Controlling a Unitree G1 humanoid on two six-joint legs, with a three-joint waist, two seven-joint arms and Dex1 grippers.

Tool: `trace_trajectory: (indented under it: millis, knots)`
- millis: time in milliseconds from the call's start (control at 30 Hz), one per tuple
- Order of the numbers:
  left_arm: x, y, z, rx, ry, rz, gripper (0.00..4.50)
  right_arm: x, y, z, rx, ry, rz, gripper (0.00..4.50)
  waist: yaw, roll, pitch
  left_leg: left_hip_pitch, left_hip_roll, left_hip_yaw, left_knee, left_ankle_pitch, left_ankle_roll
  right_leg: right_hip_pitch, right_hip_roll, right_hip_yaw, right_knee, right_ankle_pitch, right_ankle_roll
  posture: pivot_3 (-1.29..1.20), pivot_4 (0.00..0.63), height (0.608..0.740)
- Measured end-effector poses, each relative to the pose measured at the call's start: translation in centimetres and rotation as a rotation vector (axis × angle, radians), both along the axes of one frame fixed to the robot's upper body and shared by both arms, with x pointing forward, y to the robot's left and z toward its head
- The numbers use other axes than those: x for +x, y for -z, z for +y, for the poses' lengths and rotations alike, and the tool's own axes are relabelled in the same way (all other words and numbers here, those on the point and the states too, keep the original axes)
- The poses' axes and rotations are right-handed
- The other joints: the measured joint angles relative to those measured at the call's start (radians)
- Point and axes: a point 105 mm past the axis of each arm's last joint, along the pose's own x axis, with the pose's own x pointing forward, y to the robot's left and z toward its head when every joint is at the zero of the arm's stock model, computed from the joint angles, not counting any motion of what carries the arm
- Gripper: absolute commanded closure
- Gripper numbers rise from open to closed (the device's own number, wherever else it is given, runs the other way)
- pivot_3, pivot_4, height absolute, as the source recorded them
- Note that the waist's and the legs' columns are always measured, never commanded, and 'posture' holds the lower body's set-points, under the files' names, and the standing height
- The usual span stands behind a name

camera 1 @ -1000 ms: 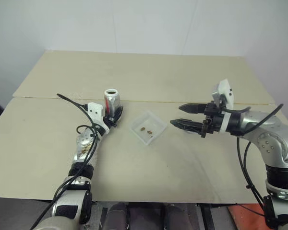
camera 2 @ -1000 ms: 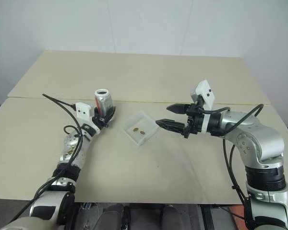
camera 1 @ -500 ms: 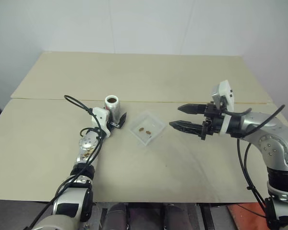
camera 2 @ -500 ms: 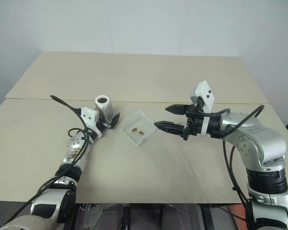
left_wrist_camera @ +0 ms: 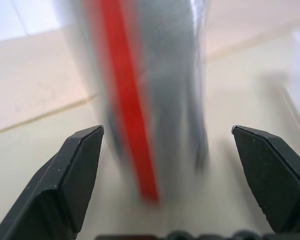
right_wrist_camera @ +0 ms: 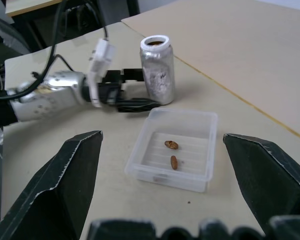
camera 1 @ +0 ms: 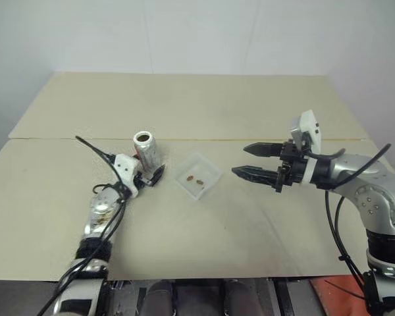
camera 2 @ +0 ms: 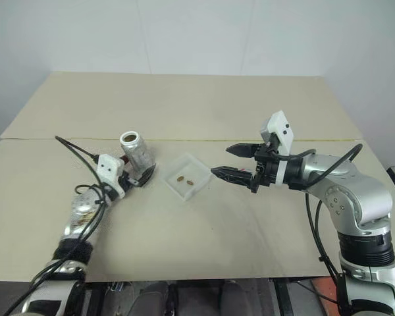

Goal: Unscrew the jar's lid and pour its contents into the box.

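Nearest me on the table (camera 1: 250,224), I'm seeing my left gripper (camera 1: 153,175) sitting low with its fingers (left_wrist_camera: 80,170) spread wide either side of the jar (camera 1: 145,149), not gripping it. That jar is standing upright with its mouth uncovered and its red stripe facing the left wrist camera. Just beside it, toward my right, the box (camera 1: 197,176) is resting flat with two brown beans (right_wrist_camera: 171,152) lying in it. On the far side of the box, I'm holding my right gripper (camera 1: 250,160) above the table, fingers (right_wrist_camera: 72,180) standing wide apart and carrying nothing, aimed toward the box.
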Motion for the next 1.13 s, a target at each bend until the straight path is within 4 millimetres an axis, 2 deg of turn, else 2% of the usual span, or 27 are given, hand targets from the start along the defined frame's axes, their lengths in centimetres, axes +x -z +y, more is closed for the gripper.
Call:
trace_trajectory:
  millis: [133, 267, 367, 433, 567, 633, 833, 1133]
  knots:
    - [-2.6, 0.0, 1.5, 0.086, 0.086, 0.084, 0.02, 0.0, 0.2, 0.0, 0.000, 0.002, 0.005, 0.00, 0.004, 0.000, 0.000, 0.000, 0.000, 0.000, 0.000, 0.000, 0.000, 0.001, -0.001, 0.000, 0.000, 0.000, 0.000, 0.00, 0.150, 0.740]
    - [-4.7, -1.8, 2.2, 0.151, 0.205, 0.126, 0.02, -0.1, 0.2, 0.0, 0.000, 0.000, 0.005, 0.00, 0.011, 0.000, 0.000, 0.000, 0.000, 0.000, 0.000, -0.001, 0.001, 0.001, -0.002, -0.001, 0.000, 0.000, 0.000, 0.00, 0.150, 0.740]
    - [-6.3, -4.2, 3.2, 0.182, 0.328, 0.140, 0.02, -0.1, 0.4, -0.1, -0.004, 0.002, 0.013, 0.00, 0.010, 0.000, 0.000, 0.000, 0.000, 0.000, -0.001, -0.001, 0.001, 0.000, -0.001, -0.001, -0.001, 0.000, 0.000, 0.00, 0.150, 0.740]
    - [-7.0, -6.5, 3.9, 0.178, 0.399, 0.139, 0.02, -0.2, 0.7, -0.4, -0.015, 0.006, 0.022, 0.00, 0.010, 0.000, 0.000, -0.001, 0.000, 0.000, -0.001, -0.001, 0.001, 0.000, -0.001, -0.002, -0.001, 0.000, -0.001, 0.00, 0.150, 0.740]
    - [-7.4, -11.7, 4.5, 0.142, 0.498, 0.074, 0.02, -0.3, 0.8, -0.9, -0.037, 0.009, 0.021, 0.00, 0.012, 0.000, 0.000, 0.000, 0.000, 0.001, 0.000, -0.001, 0.001, 0.001, -0.001, -0.001, -0.002, 0.000, 0.000, 0.00, 0.150, 0.740]
    - [-8.1, -13.0, 4.7, 0.140, 0.562, 0.078, 0.02, -0.3, 0.7, -1.2, -0.060, 0.016, 0.011, 0.00, 0.009, 0.000, 0.000, 0.000, 0.000, 0.002, -0.001, -0.001, 0.001, 0.001, 0.000, -0.001, -0.002, 0.000, 0.000, 0.00, 0.150, 0.740]
    - [-8.8, -11.8, 4.9, 0.184, 0.660, 0.142, 0.02, -0.5, 0.6, -2.0, -0.103, 0.023, 0.006, 0.00, 0.006, 0.000, 0.000, -0.001, 0.001, 0.005, 0.000, -0.001, 0.001, 0.000, 0.001, -0.001, -0.003, 0.000, -0.001, 0.00, 0.150, 0.740]
    - [-8.9, -11.2, 4.7, 0.191, 0.683, 0.146, 0.02, -0.9, 1.4, -2.5, -0.139, 0.030, 0.026, 0.00, 0.006, 0.000, 0.000, -0.001, 0.001, 0.004, 0.000, -0.001, 0.001, 0.000, 0.001, -0.001, -0.003, 0.000, -0.001, 0.00, 0.150, 0.740]
